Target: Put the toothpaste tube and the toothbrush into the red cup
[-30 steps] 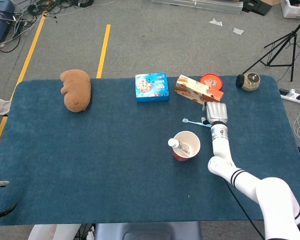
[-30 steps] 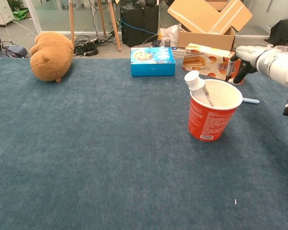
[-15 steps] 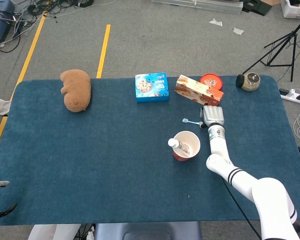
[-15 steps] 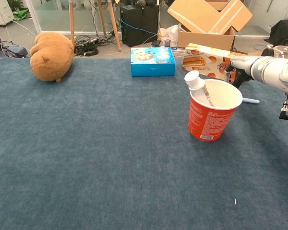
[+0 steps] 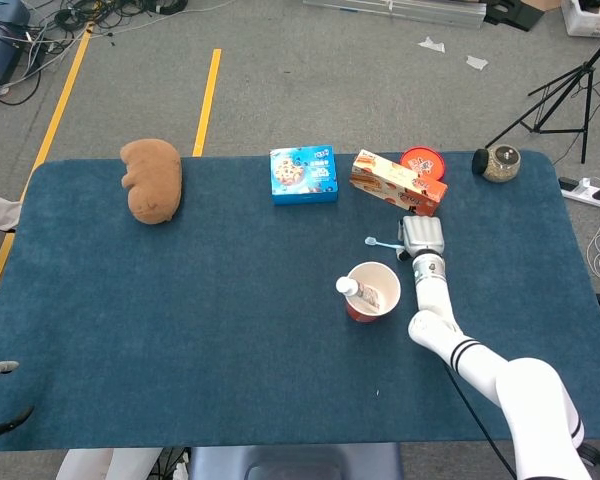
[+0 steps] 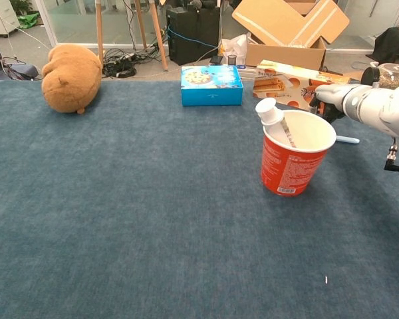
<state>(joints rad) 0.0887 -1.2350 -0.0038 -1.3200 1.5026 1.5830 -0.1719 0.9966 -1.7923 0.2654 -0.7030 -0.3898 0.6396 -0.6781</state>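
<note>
The red cup (image 5: 359,311) (image 6: 289,166) stands right of the table's middle. The toothpaste tube (image 5: 348,286) (image 6: 271,113) leans inside it, white cap up at the left rim. Just behind the cup the light-blue toothbrush (image 5: 378,242) (image 6: 348,139) lies flat on the cloth. In the head view my right hand (image 5: 422,236) (image 6: 346,100) covers the brush's handle. Its fingers point forward above the brush, and nothing shows in their grasp. Only the head view shows my left hand.
Along the far edge are a brown plush toy (image 5: 152,180), a blue box (image 5: 303,174), an orange biscuit box (image 5: 396,183), a red lid (image 5: 423,160) and a jar (image 5: 499,163).
My right hand has shifted slightly left and nearer, over the toothbrush. Its fingers stayed curled. Cup, tube and brush have not moved.
</note>
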